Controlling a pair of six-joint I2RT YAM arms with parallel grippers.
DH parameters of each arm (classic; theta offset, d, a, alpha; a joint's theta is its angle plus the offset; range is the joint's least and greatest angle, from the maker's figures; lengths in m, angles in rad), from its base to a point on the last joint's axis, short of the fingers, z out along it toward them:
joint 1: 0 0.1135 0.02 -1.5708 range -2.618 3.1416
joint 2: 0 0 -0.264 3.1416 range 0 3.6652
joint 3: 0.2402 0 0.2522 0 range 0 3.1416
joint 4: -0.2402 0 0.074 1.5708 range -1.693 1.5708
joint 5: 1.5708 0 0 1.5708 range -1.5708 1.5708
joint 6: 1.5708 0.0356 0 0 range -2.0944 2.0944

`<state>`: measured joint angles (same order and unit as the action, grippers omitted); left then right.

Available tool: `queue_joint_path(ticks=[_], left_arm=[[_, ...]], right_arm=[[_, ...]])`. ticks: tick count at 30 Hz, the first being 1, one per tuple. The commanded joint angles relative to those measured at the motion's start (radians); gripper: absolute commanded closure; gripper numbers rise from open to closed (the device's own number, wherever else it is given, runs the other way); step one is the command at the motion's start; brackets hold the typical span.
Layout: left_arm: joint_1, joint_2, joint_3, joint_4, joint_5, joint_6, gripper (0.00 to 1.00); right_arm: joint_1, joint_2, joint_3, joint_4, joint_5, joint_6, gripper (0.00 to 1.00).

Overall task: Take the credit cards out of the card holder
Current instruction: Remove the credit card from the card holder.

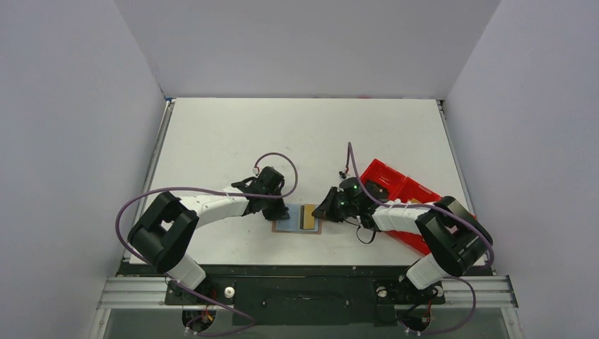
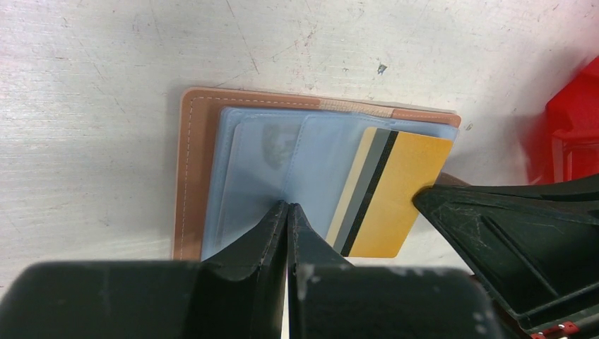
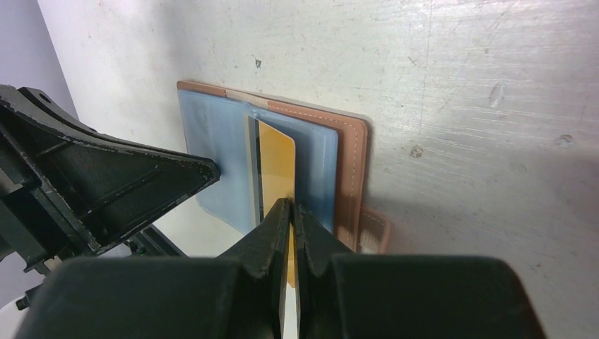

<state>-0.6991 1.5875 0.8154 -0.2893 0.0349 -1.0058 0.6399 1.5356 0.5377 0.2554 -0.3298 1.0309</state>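
Around the work: what we see

We see a white table point(image 1: 233, 141), scuffed and scratched, boxed by pale grey walls point(image 1: 70, 106) on three sides. A red tray point(image 1: 387, 181) lies angled at its right. A metal rail point(image 1: 134, 293) runs along the near edge.

**Holder open between the two grippers**

The holder point(image 2: 194, 176) lies open and flat on the table point(image 1: 297, 134), near its front edge and about midway across. The left gripper point(image 2: 288, 212) comes in from the left, its closed tips touching the holder's left panel. The right gripper point(image 3: 291, 208) comes in from the right — pinching the card point(image 2: 392, 191), which juts at a slant from the right panel. The tray point(image 1: 395, 185) lies further right, partly under the right arm, apart from the holder.
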Motion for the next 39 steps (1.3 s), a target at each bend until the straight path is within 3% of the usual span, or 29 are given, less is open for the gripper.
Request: queue_joint_path(ticks=[1, 10, 12, 15, 17, 22, 26, 32, 39], left_arm=[[0.024, 0.020, -0.027, -0.099, -0.110, 0.065, 1.00], [0.023, -0.028, 0.102, -0.132, -0.047, 0.135, 1.00], [0.023, -0.048, 0.132, -0.137, -0.038, 0.153, 0.94], [0.023, -0.090, 0.165, -0.135, -0.014, 0.179, 0.73], [0.027, -0.107, 0.184, -0.138, 0.002, 0.190, 0.68], [0.056, -0.141, 0.183, -0.085, 0.100, 0.215, 0.66], [0.114, -0.180, 0.151, 0.008, 0.285, 0.222, 0.60], [0.169, -0.234, 0.125, 0.100, 0.444, 0.220, 0.56], [0.188, -0.270, 0.083, 0.220, 0.535, 0.164, 0.54]], right_arm=[[-0.015, -0.065, 0.039, -0.051, 0.037, -0.057, 1.00], [-0.039, -0.123, 0.086, -0.129, 0.018, -0.104, 1.00], [-0.043, -0.133, 0.097, -0.137, 0.007, -0.106, 1.00], [-0.050, -0.144, 0.115, -0.157, -0.005, -0.116, 1.00], [-0.058, -0.151, 0.124, -0.161, -0.017, -0.116, 1.00], [-0.074, -0.173, 0.146, -0.149, -0.076, -0.094, 1.00], [-0.091, -0.191, 0.172, -0.127, -0.140, -0.063, 1.00], [-0.114, -0.231, 0.202, -0.060, -0.252, 0.015, 1.00], [-0.127, -0.247, 0.197, 0.063, -0.326, 0.120, 1.00]])
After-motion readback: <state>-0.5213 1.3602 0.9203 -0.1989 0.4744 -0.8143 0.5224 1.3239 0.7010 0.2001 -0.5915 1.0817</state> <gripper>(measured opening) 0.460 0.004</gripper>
